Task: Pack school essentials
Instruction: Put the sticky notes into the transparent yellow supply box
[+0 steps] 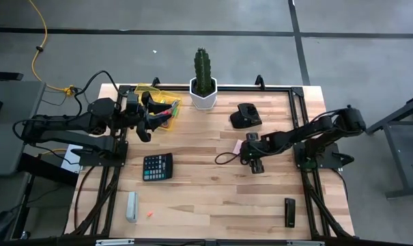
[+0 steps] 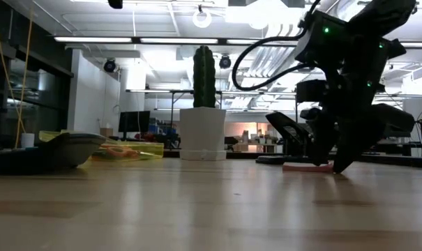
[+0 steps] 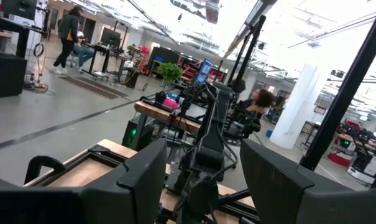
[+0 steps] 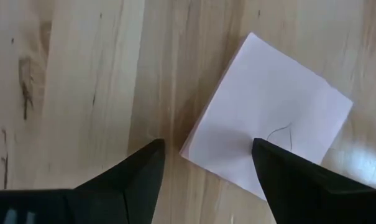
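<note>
A pale pink pad of notes (image 4: 271,115) lies flat on the wood right of the table's middle (image 1: 237,147). My right gripper (image 4: 206,152) points steeply down over it, open. One finger stands above the pad's near corner and the other over bare wood beside it. In the low view its fingertips (image 2: 327,166) reach almost to the tabletop at the pad (image 2: 305,167). My left gripper (image 3: 203,177) is open and empty. It is held level and high over the yellow tray (image 1: 158,102), which holds green and red pens. My right gripper comes at the pad from above, one fingertip (image 4: 265,152) over the pad's top face near a corner (image 4: 237,155). I cannot tell whether it touches the pad. The pad lies flat on the table.
A black calculator (image 1: 157,166) lies left of the middle. A potted cactus (image 1: 203,78) and a black device (image 1: 245,116) stand toward the far edge. Along the near edge lie a pale grey bar (image 1: 132,206), a small orange piece (image 1: 150,214) and a dark object (image 1: 289,212).
</note>
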Robot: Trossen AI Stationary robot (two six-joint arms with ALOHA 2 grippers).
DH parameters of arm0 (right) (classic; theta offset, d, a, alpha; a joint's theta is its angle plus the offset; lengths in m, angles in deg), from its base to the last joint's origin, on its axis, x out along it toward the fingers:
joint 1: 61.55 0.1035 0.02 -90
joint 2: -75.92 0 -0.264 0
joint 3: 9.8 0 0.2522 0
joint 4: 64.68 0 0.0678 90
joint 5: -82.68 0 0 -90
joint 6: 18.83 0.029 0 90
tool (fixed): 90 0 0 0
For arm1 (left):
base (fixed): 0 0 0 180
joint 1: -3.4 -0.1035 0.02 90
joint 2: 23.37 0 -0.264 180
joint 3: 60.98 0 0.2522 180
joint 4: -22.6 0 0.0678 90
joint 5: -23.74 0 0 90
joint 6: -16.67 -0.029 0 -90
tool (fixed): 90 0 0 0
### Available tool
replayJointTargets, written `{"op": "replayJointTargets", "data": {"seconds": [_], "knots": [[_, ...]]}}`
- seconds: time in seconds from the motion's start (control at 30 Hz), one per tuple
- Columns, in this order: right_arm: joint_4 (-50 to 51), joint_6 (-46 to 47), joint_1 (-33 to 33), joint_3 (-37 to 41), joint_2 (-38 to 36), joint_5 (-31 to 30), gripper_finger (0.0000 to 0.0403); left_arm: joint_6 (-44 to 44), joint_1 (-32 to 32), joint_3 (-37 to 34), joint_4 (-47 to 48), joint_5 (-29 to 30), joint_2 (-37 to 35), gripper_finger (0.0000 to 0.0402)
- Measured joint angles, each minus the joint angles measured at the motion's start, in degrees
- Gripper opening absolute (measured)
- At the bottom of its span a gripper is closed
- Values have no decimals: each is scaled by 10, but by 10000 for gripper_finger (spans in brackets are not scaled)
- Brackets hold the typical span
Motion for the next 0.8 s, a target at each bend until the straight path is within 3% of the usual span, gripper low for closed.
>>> {"op": "replayJointTargets", "data": {"seconds": [0.1,0.2,0.5,0.63,0.8], "knots": [[0,4,1,-1,6,-13,232,0,0,0,0,0,0,195],[1,6,1,-1,7,-25,201,-1,0,0,0,0,0,195],[5,6,24,-5,48,-74,15,0,0,0,0,0,0,195],[7,36,40,-5,52,-96,9,-1,0,0,0,0,0,195],[67,56,39,-31,46,-80,2,-1,0,0,0,0,0,195]]}}
